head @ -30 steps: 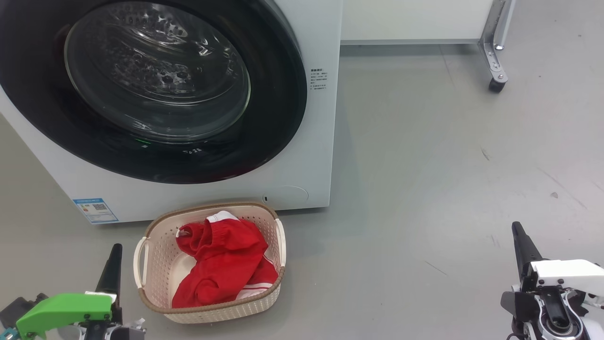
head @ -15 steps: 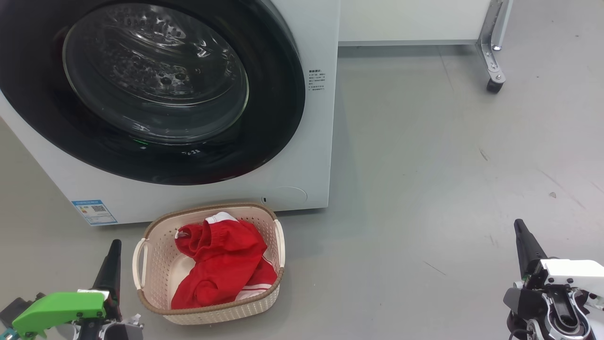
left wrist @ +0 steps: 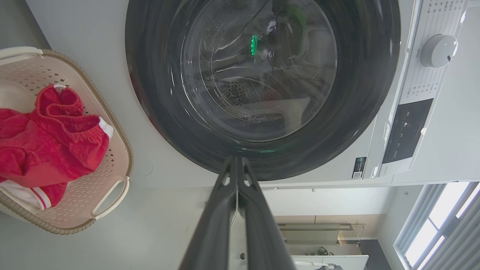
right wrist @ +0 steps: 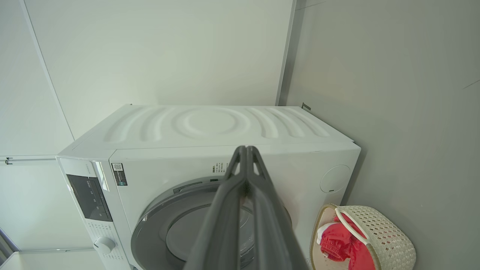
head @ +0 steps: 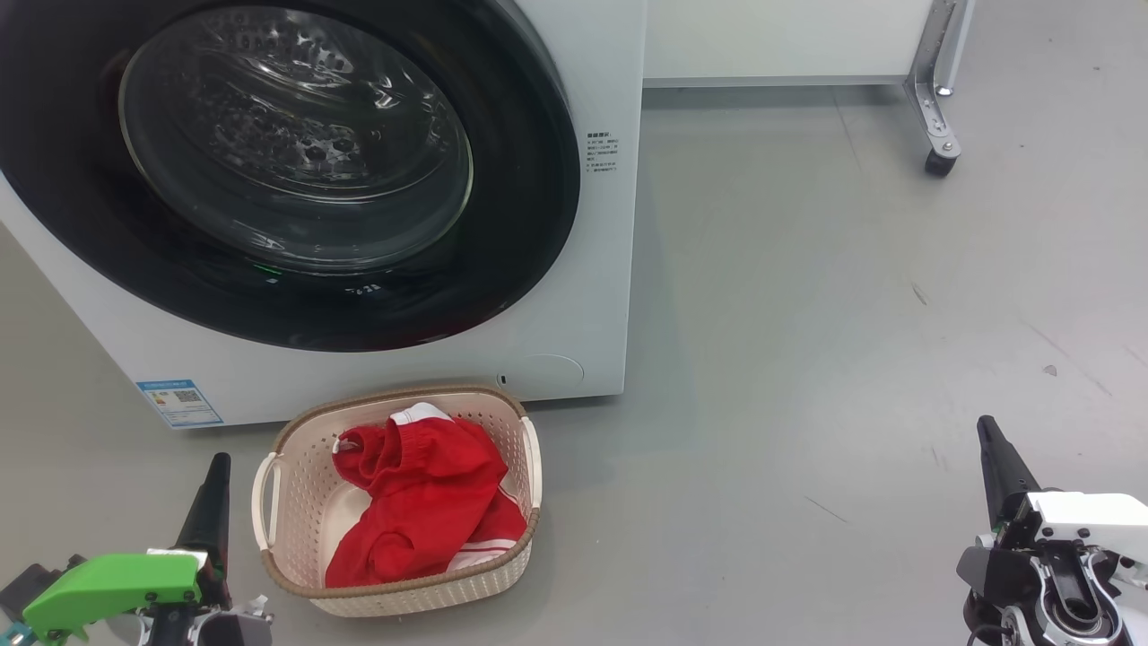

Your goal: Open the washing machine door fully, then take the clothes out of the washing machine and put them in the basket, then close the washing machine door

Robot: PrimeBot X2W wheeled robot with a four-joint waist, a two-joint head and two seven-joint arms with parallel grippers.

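Washing machine door point(head: 296, 152): large, round, wide glossy black rim, bulging clear glass centre. We find it shut flush against the front of the washing machine point(head: 601, 296), a big white boxy front-loader. Through the glass the perforated steel drum looks bare, as far as the reflections let us tell.

Clothes point(head: 421, 502): one bright red fabric garment with a white panel and thin white stripes. It lies bunched in the basket point(head: 404, 393), a small cream perforated plastic one with a brown woven-look rim, standing on the grey floor point(head: 807, 359) just before the machine.

Left gripper point(head: 218, 471): low at the left of the head view, beside the basket but apart from it. Its fingers point(left wrist: 221, 210) are pressed together on nothing.

Right gripper point(head: 989, 440): low at the right, well apart from everything. Its fingers point(right wrist: 228, 210) are likewise together and empty.

Change: against a second ago the whole head view sits a shade differently, which we put down to the camera. Across the last half-second we mark no difference. Door, garment, basket and both grippers keep their places.

Bearing on the task: we judge all three steps done, with nothing left to fetch or close.
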